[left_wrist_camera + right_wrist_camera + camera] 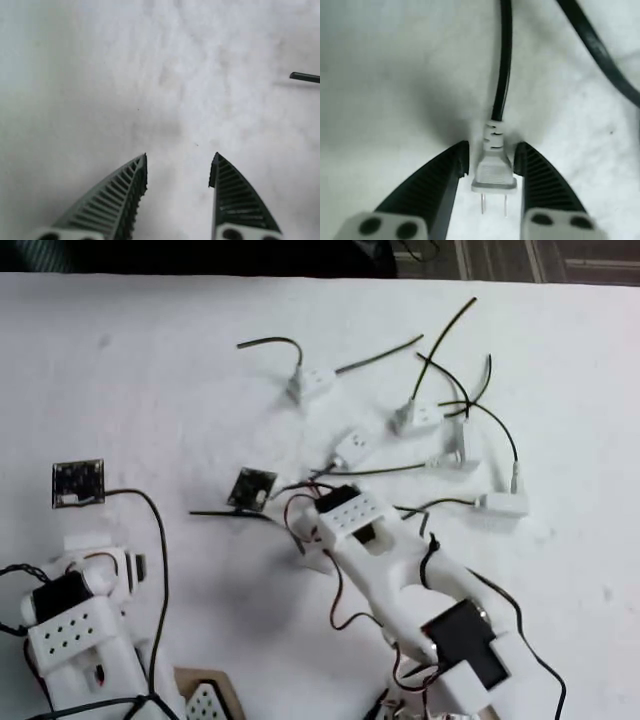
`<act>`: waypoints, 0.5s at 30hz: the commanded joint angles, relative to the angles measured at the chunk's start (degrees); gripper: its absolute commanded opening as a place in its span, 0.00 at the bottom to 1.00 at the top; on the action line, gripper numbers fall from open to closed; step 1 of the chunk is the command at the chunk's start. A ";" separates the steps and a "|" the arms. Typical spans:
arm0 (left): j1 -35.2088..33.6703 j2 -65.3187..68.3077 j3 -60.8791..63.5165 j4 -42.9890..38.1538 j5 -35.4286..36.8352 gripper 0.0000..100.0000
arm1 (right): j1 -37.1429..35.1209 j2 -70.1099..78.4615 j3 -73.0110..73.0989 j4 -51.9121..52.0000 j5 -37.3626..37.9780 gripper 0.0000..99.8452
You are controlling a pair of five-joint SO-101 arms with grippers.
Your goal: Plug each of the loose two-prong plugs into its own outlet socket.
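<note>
A white two-prong plug [494, 174] on a black cable [504, 65] lies on the white table between the fingers of my right gripper [491, 150]. The dark ribbed fingers [445, 175] flank it closely with a thin gap on each side, so the gripper is open. The prongs point back toward the wrist. My right arm [400, 580] stretches to the table's middle. My left gripper [178, 162] is open over bare table, and its arm [75, 635] sits at the near left. Several white plug and socket pieces [310, 383] [415, 418] [353, 448] lie farther back.
More white pieces with black cables lie at the right [460, 445] [503, 503]. Two small black square camera boards [78, 483] [252, 488] are mounted on my arms. A black cable end [304, 76] shows near the left gripper. Loose wires cross the far middle.
</note>
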 commanded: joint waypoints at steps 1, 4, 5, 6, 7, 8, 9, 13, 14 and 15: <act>0.57 -1.01 0.00 -0.88 -0.53 0.22 | -0.22 1.89 -0.44 2.07 0.35 0.01; 0.57 -1.01 0.26 -0.88 -0.53 0.22 | -0.48 1.89 -2.55 6.46 0.35 0.02; 0.57 -1.01 0.44 -0.97 -0.53 0.22 | -0.66 1.71 -3.43 8.57 0.26 0.01; 0.57 -1.01 0.44 -0.97 -0.62 0.22 | -1.27 1.36 -4.57 10.77 0.26 0.02; 0.57 -1.01 0.44 -0.97 -0.62 0.22 | -1.80 0.92 -5.80 12.97 0.26 0.02; 0.57 -1.01 0.44 -0.97 -0.62 0.22 | -2.07 0.48 -6.86 15.25 0.00 0.02; 0.57 -1.01 0.44 -0.97 -0.62 0.22 | -2.42 0.04 -8.09 17.27 -1.23 0.02; 0.57 -1.01 0.44 -0.97 -0.62 0.22 | -4.09 0.40 -12.40 23.87 -8.62 0.08; 0.57 -1.01 0.44 -0.97 -0.62 0.22 | -4.26 0.75 -13.01 25.01 -9.93 0.11; 0.57 -1.01 0.44 -0.97 -0.62 0.22 | -4.26 1.27 -13.54 25.71 -10.90 0.14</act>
